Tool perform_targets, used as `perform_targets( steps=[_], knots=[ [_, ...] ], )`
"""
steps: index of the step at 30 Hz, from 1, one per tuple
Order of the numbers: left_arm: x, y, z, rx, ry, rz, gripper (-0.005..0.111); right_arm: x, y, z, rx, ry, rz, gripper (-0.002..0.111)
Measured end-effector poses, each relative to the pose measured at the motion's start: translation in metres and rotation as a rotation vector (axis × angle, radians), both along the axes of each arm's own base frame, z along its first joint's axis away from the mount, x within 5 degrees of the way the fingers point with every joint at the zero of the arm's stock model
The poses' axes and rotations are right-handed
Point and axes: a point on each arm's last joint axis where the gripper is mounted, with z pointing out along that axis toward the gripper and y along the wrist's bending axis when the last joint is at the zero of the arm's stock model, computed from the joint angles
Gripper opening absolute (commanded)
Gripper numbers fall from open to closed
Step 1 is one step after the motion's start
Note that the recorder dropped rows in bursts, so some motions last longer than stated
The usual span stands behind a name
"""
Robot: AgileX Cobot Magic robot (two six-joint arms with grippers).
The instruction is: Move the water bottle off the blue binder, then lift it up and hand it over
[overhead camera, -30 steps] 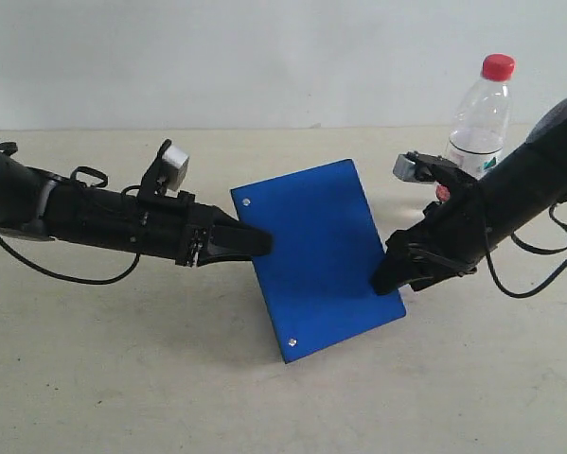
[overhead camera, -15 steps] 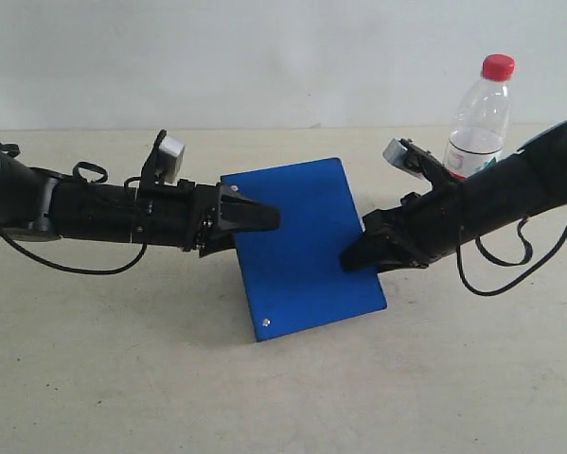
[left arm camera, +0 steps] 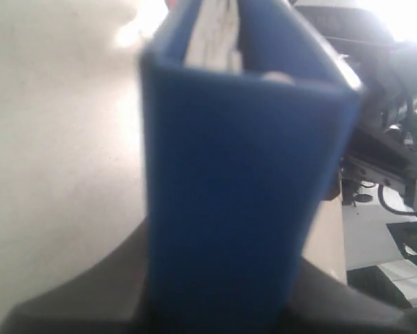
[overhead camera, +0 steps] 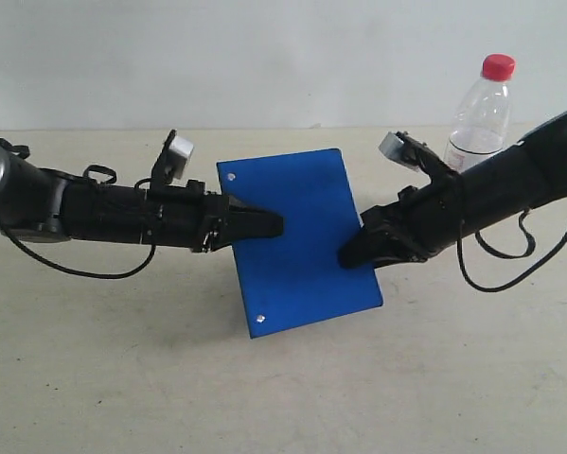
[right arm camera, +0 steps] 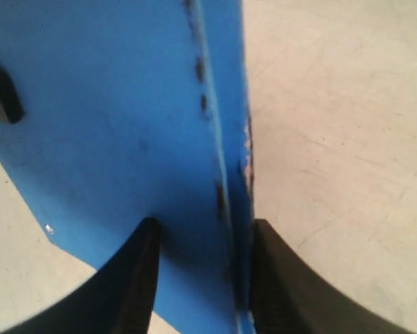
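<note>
The blue binder (overhead camera: 302,236) hangs tilted above the table, held from both sides. My left gripper (overhead camera: 269,225) is shut on its spine edge; the spine (left arm camera: 229,195) fills the left wrist view between my dark fingers (left arm camera: 83,299), with white paper (left arm camera: 211,35) showing inside. My right gripper (overhead camera: 354,253) is shut on the opposite edge, and in the right wrist view (right arm camera: 201,278) its fingers (right arm camera: 135,278) sit on either side of the binder (right arm camera: 111,125). The water bottle (overhead camera: 477,118) with its red cap stands upright on the table at the back right, behind my right arm and apart from the binder.
The beige table (overhead camera: 122,378) stretches under the binder, with a pale wall (overhead camera: 264,57) behind it. Cables (overhead camera: 496,274) loop below both arms.
The binder has shifted left and turned a little more upright. My left gripper has pushed right along it, and my right gripper has moved left and reached further onto the binder's edge.
</note>
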Motion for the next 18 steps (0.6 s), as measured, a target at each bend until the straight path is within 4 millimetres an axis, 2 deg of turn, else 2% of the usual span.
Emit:
perform_targets(
  steps=[3, 6, 10, 14, 16, 18],
  knots=[
    [-0.002, -0.002, 0.013, -0.01, -0.049, -0.03, 0.004, -0.006, -0.003, 0.022, -0.058, -0.033, 0.034, 0.008],
    [-0.006, -0.005, 0.038, 0.022, -0.134, -0.074, 0.004, -0.017, -0.007, 0.049, -0.148, -0.08, 0.085, 0.008],
    [-0.012, -0.003, 0.078, 0.219, -0.286, -0.078, 0.004, -0.031, -0.024, 0.081, -0.37, -0.14, 0.087, 0.008],
    [-0.018, 0.008, 0.105, 0.409, -0.384, 0.022, 0.004, -0.042, -0.047, 0.101, -0.6, -0.179, 0.077, 0.008],
    [-0.025, 0.013, 0.117, 0.445, -0.412, 0.061, 0.004, -0.044, -0.053, 0.107, -0.652, -0.185, 0.044, 0.007],
    [-0.037, 0.016, 0.124, 0.457, -0.416, 0.081, 0.004, -0.046, -0.056, 0.113, -0.671, -0.191, 0.016, 0.001]
  ],
)
